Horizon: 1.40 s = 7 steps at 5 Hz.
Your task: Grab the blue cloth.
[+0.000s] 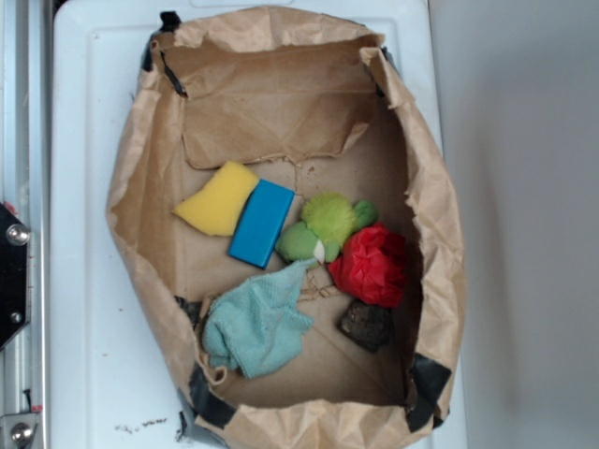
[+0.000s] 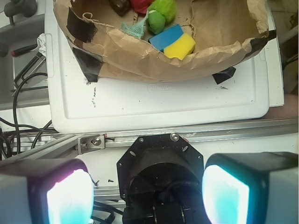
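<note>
Terry cloth, pale teal-blue and rumpled [image 1: 257,325], lies on the floor of the brown paper bag [image 1: 140,234], near its front-left corner, just below the bright blue rectangular sponge [image 1: 261,223]. It looks light, limp and grippy, so I would pinch a raised fold near its middle. My pincer [image 2: 148,193] hangs released, pads wide apart, outside the bag.

Blue cloth [image 1: 257,327] — soft, looped terry, matt. Bag [image 1: 140,243] — creased brown paper, dull. Blue sponge [image 1: 261,223] — smooth foam. Tray [image 2: 177,100] — white moulded plastic.
</note>
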Each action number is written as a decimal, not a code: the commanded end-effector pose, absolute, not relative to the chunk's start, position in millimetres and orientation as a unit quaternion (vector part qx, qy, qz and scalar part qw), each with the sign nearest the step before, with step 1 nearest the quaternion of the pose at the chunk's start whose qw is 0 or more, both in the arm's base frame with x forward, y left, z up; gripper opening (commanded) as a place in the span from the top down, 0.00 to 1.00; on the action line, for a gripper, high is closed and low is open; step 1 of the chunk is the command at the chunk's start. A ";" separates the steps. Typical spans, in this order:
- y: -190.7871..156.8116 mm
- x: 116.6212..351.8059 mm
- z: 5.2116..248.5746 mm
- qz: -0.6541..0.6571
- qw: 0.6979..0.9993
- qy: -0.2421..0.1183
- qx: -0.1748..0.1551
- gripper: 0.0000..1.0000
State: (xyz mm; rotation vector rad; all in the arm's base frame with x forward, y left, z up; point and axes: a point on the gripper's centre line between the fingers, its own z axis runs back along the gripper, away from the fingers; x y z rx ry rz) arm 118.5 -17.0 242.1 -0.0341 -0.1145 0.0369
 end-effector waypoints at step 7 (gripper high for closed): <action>20.6 263.1 168.5 0.168 0.985 -0.043 -0.016 0.00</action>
